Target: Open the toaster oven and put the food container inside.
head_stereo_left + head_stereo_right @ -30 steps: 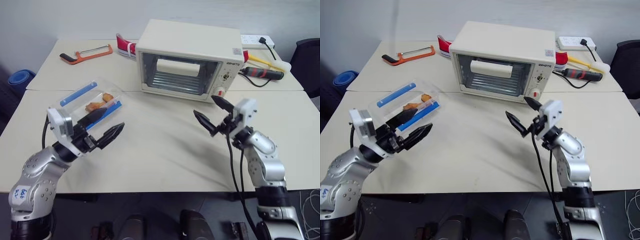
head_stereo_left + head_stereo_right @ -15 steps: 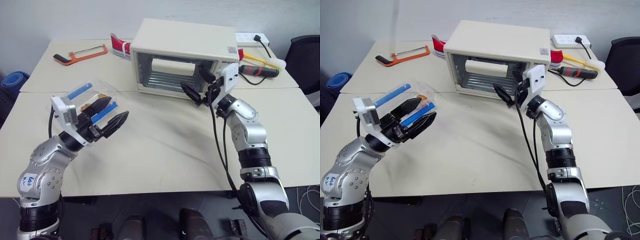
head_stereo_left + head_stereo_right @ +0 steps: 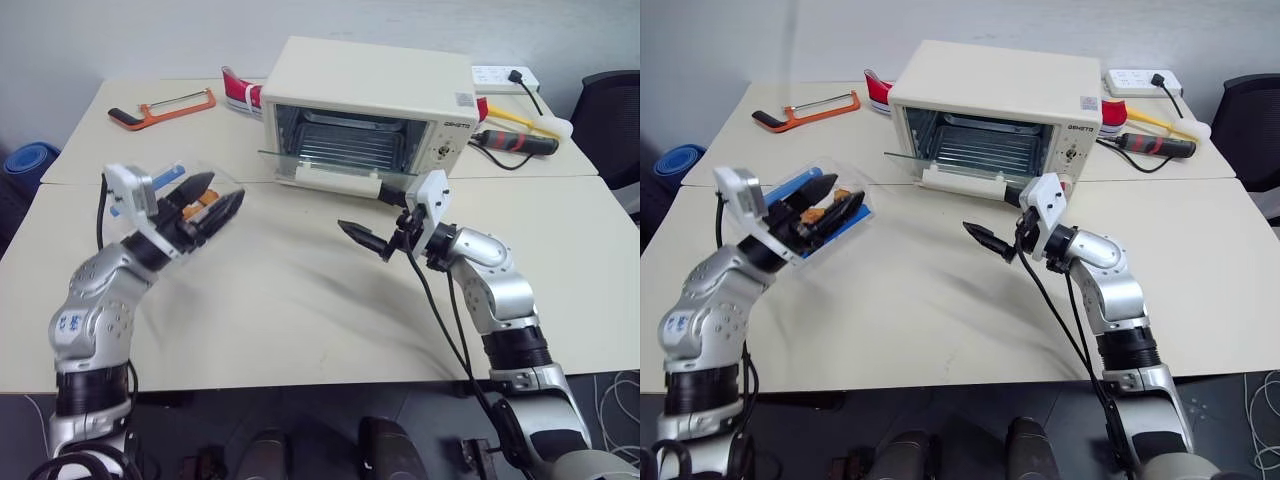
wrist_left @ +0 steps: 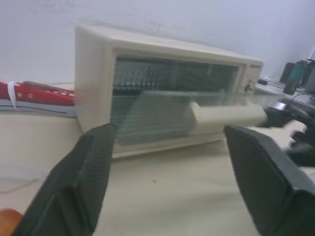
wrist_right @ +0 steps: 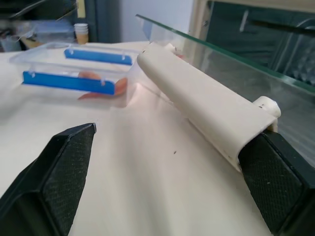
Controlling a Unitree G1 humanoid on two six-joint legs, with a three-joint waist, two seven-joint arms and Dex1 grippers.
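Note:
The cream toaster oven stands at the back of the table with its glass door partly lowered and the wire rack showing inside. My right gripper is open just in front of the door's cream handle, with one finger against its right end. The food container, clear with blue clips and fried pieces inside, lies on the table at the left. My left gripper hovers over it, fingers spread and pointing at the oven.
An orange hacksaw lies at the back left and a red-and-white item sits behind the oven. A power strip and a black-and-red tool lie to the oven's right. A black chair stands beyond the table's right edge.
The oven door was shut and now is partly open. My right gripper went to the handle and drew back toward me. My left gripper moved forward and up over the container.

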